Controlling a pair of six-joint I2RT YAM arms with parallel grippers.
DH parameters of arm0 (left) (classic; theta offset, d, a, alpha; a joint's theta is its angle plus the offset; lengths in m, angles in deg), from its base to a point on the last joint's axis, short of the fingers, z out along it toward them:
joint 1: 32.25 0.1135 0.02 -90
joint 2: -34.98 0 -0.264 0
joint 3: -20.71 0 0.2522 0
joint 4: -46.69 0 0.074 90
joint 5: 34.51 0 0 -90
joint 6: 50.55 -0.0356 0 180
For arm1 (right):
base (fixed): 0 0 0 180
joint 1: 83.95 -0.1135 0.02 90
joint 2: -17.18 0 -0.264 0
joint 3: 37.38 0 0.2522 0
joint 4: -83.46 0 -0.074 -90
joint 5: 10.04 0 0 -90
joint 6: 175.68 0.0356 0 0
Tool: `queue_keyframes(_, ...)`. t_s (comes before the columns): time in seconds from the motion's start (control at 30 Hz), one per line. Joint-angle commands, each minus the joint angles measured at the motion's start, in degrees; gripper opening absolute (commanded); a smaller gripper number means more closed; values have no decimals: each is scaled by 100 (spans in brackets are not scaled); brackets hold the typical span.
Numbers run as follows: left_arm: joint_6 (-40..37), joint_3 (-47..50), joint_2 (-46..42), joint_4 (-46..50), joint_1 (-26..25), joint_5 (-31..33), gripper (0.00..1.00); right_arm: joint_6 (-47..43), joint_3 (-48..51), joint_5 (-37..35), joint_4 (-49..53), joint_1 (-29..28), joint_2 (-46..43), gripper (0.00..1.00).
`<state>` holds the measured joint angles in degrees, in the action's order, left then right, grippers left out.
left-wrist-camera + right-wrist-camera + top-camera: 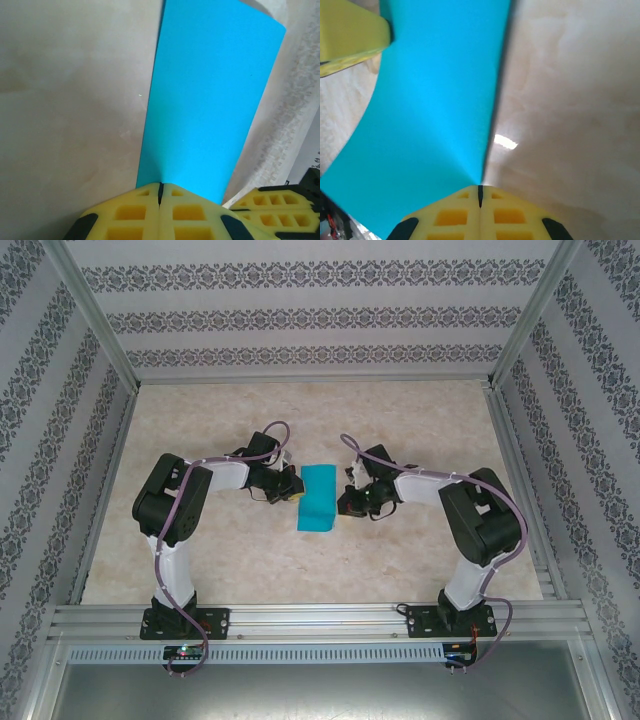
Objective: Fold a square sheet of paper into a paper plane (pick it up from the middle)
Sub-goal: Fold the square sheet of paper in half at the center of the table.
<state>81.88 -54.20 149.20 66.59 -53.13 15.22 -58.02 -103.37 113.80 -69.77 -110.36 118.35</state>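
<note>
While shut, left jaws on one side edge and right jaws on the opposite one, pinching the square sheet of paper (319, 497); bowed between them, over the middle of the tabletop (250, 560), between both arms.

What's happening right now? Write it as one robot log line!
left end effector: shut on teal paper | right end effector: shut on teal paper | teal paper: bowed between both

The square sheet of paper (319, 498) is a plain, bright teal-blue with no markings. The left gripper (160, 190) and right gripper (480, 192) are yellow with black patches, on black-and-white arms (175, 510). The table (420, 430) is mottled beige, and the walls (300, 315) are white with bands of dark grey floral ornament.
</note>
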Motion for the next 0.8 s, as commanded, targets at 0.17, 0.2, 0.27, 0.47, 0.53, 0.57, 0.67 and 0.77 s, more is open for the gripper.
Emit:
queue_keyframes(0.17,7,621,1089,1723,-5,1496,0,676,-697,-306,-666,-569,458,0)
queue_keyframes(0.2,1,630,1089,1725,-9,1496,0,725,-715,-307,-731,-599,559,0)
queue_keyframes(0.27,-10,622,1084,1734,-4,1497,0,767,-694,-216,-842,-655,676,0)
queue_keyframes(0.47,-11,602,1103,1716,-8,1505,0,663,-438,-188,-756,-751,729,0)
queue_keyframes(0.53,9,592,1103,1708,-5,1514,0,624,-275,-185,-739,-751,695,0)
queue_keyframes(0.57,2,592,1101,1702,-12,1520,0,614,-176,-181,-727,-746,666,0)
queue_keyframes(0.67,54,590,1116,1698,-4,1557,0,547,96,-207,-695,-742,600,0)
queue_keyframes(0.77,105,611,1134,1677,-5,1580,0,452,390,-226,-686,-742,497,0)
